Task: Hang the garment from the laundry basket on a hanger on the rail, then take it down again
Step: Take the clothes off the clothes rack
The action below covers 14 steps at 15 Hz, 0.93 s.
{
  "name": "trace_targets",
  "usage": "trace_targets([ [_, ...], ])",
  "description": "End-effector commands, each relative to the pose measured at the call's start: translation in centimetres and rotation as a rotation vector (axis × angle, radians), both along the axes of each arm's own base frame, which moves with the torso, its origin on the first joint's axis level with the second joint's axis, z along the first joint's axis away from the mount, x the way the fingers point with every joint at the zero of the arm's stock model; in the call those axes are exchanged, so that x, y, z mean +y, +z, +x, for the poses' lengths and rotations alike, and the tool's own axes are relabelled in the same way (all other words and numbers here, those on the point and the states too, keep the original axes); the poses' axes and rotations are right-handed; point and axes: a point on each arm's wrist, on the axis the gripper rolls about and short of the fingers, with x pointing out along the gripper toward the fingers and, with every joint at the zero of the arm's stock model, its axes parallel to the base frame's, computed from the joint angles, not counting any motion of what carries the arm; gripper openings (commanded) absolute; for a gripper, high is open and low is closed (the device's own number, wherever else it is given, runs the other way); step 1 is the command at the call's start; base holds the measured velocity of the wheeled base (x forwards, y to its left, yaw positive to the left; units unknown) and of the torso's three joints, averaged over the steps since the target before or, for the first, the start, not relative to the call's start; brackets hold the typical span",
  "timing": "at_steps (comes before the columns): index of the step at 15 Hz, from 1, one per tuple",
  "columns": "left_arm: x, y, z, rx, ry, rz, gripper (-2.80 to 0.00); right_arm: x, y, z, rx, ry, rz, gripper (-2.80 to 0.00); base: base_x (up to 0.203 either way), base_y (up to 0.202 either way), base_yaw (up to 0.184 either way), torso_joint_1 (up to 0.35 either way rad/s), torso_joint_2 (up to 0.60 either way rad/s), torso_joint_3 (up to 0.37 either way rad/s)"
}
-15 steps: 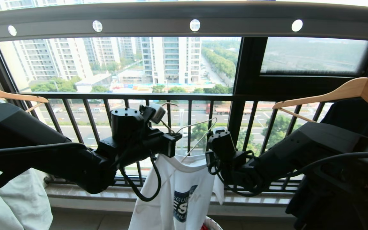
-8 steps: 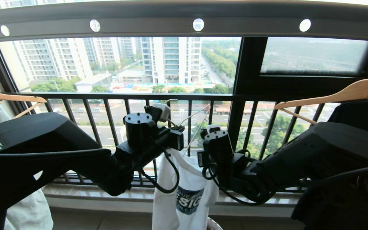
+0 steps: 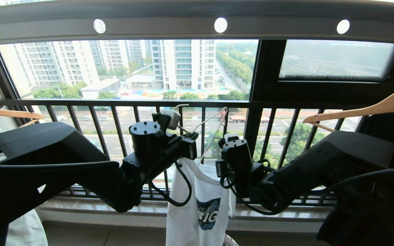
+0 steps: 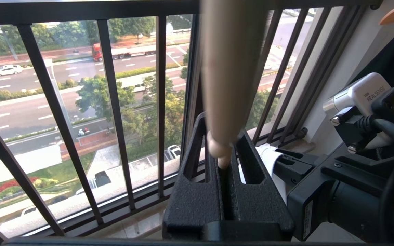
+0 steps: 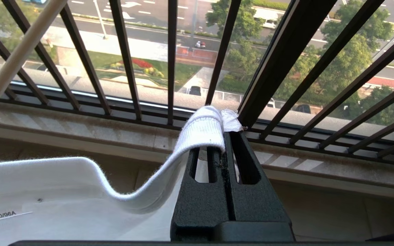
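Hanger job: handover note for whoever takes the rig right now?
Left pincer: shut on the hanger, in front of the window bars.
Right pincer: shut on the ribbed collar of the T-shirt.
T-shirt hangs between both arms, above the laundry basket, whose rim just shows at the bottom edge of the head view.
Rail overhead, other clothes hanging at either side.
Done: shirt out of the basket, hanger in hand.
Left: finish threading the hanger into the collar, hook it on the rail, then take it down.
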Motion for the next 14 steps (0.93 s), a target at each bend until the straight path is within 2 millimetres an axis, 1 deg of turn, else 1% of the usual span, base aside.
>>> trace_targets([
  [1,-0.2,-0.8,0.3,0.008,0.005,0.007,-2.8,0.2,-1.3,0.7,-0.008,0.002,0.01,-2.8,0.0,0.0,0.0,0.0,0.0,0.0],
  [2,-0.3,-1.2,0.5,0.015,0.007,0.011,-2.8,0.1,-0.9,1.0,-0.043,0.006,0.034,-2.8,0.0,0.0,0.0,0.0,0.0,0.0],
  [3,-0.5,-1.7,0.9,0.004,0.008,0.002,-2.8,0.1,-0.1,1.1,-0.073,0.017,0.052,-2.8,0.0,0.0,0.0,0.0,0.0,0.0],
  [4,-0.6,-2.1,1.3,-0.029,0.008,-0.022,-2.8,0.2,1.1,1.3,-0.106,0.026,0.073,-2.8,0.0,0.0,0.0,0.0,0.0,0.0],
  [5,-0.6,-2.2,1.2,-0.07,-0.002,-0.053,-2.8,0.3,2.0,1.8,-0.137,0.017,0.092,-2.8,0.0,0.0,0.0,0.0,0.0,0.0],
  [6,-0.5,-2.4,0.8,-0.089,-0.045,-0.066,-2.8,-0.3,2.2,2.8,-0.16,-0.029,0.096,-2.8,0.0,0.0,0.0,0.0,0.0,0.0],
  [7,-0.2,-2.0,0.5,-0.098,-0.09,-0.078,-2.8,-1.1,1.9,3.7,-0.167,-0.076,0.09,-2.8,0.0,0.0,0.0,0.0,0.0,0.0],
  [8,-0.1,-1.6,0.4,-0.106,-0.095,-0.109,-2.8,-1.8,2.0,4.3,-0.175,-0.101,0.094,-2.8,0.0,0.0,0.0,0.0,0.0,0.0],
  [10,0.1,-1.3,0.2,-0.152,-0.104,-0.15,-2.8,-2.3,3.1,4.4,-0.215,-0.127,0.113,-2.8,0.0,0.0,0.0,0.0,0.0,0.0],
  [11,0.1,-1.5,0.0,-0.143,-0.109,-0.143,-2.8,-2.4,3.4,4.5,-0.228,-0.154,0.112,-2.8,0.0,0.0,0.0,0.0,0.0,0.0],
  [12,0.1,-1.6,0.0,-0.14,-0.112,-0.141,-2.8,-2.4,3.4,4.7,-0.235,-0.174,0.109,-2.8,0.0,0.0,0.0,0.0,0.0,0.0],
  [13,0.1,-1.7,0.0,-0.139,-0.112,-0.14,-2.8,-2.8,3.2,5.3,-0.24,-0.199,0.104,-2.8,0.0,0.0,0.0,0.0,0.0,0.0],
  [14,0.0,-1.8,0.2,-0.142,-0.106,-0.141,-2.8,-3.7,3.2,5.9,-0.243,-0.223,0.098,-2.8,0.0,0.0,0.0,0.0,0.0,0.0],
])
